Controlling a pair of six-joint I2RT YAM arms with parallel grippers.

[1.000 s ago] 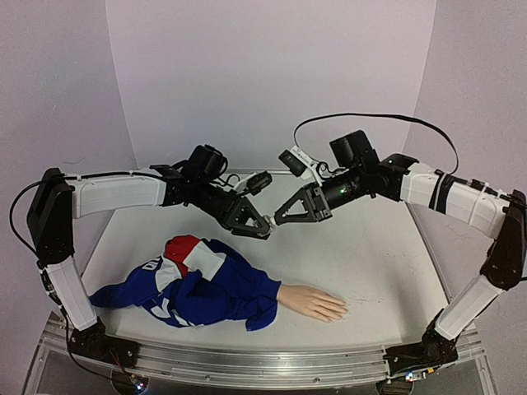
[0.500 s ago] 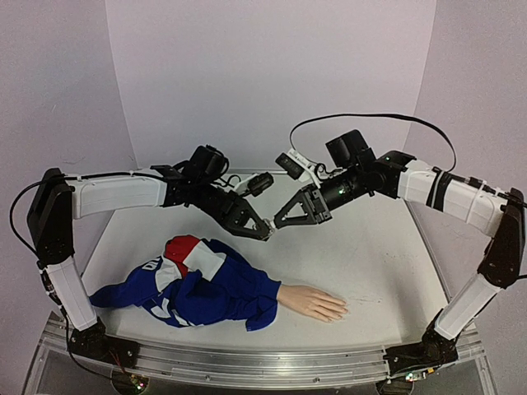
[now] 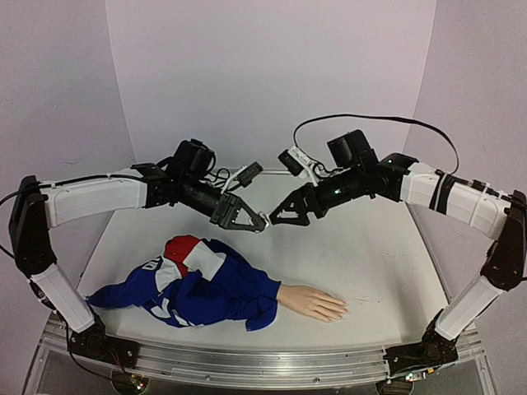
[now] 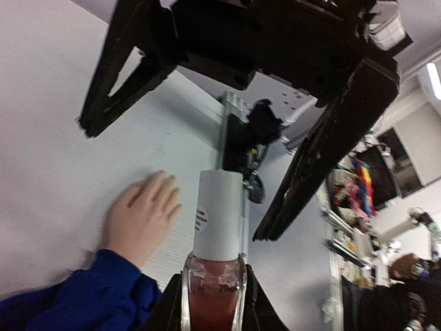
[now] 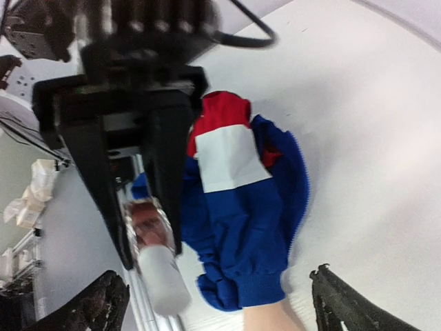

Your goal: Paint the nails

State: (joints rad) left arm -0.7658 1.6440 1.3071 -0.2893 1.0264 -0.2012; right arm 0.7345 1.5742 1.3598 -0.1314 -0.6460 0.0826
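The beige mannequin hand [image 3: 313,303] lies palm down at the table's front, its arm in a blue sleeve [image 3: 210,288]. Its nails are too small to make out. Above the table's middle, my left gripper [image 3: 255,222] is shut on the glass body of a pinkish polish bottle [image 4: 212,296] with a white cap [image 4: 219,224] pointing away from it. My right gripper [image 3: 277,217] faces it with its jaws spread wide on either side of the cap, touching nothing. The right wrist view shows the bottle [image 5: 148,234] between the left gripper's black fingers, above the sleeve [image 5: 248,221].
The sleeve belongs to a crumpled blue garment with a red and white patch [image 3: 188,249] at the front left. A metal rail [image 3: 247,362] runs along the near edge. Pale walls close in the back and both sides.
My right gripper has opened and let go of the bottle's cap. The left gripper closed on the bottle, and the left arm has drawn back slightly to the left.
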